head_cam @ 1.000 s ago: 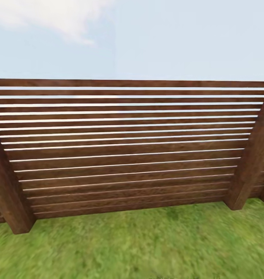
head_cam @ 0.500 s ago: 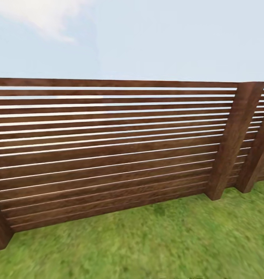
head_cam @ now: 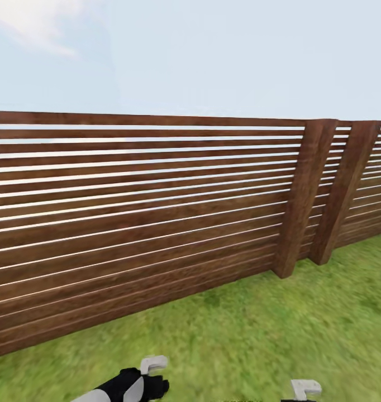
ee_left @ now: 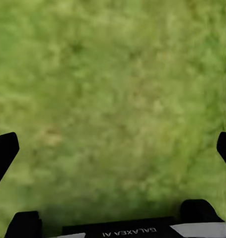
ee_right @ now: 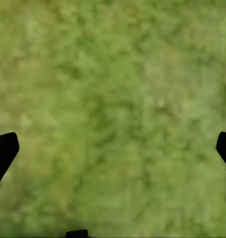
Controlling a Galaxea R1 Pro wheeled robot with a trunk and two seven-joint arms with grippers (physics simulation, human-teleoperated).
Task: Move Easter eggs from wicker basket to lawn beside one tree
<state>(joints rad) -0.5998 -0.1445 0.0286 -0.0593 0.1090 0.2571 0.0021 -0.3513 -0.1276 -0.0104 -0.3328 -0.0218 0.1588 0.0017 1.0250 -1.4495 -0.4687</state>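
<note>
The wide flat lawn of mottled green grass (head_cam: 252, 335) spread under both arms and ran up to the foot of a brown slatted wooden fence (head_cam: 134, 223), which crossed the head view from about nine o'clock toward three o'clock. Two thick brown fence posts (head_cam: 299, 201) stood side by side at roughly two o'clock, their bases set in the grass. Pale blue sky with a wisp of white cloud (head_cam: 34, 28) filled the upper part at eleven o'clock.

At the lower edge of the head view, around six o'clock, the black-and-white left arm (head_cam: 129, 385) reached forward with a small grey-white bracket on top, and a similar grey-white bracket of the right arm (head_cam: 305, 388) sat near five o'clock.

In the left wrist view the left hand (ee_left: 113, 151) hung over bare grass (ee_left: 113, 99); its two black fingertips (ee_left: 3, 153) stood far apart at opposite edges of the picture, nothing between them and nothing touched. In the right wrist view the right hand (ee_right: 113, 148) was likewise spread wide, its black fingertips (ee_right: 3, 151) at opposite edges, holding nothing, with blurred grass (ee_right: 113, 109) below it. The lawn was the one task thing in sight, lying directly beneath both hands and apart from them.
</note>
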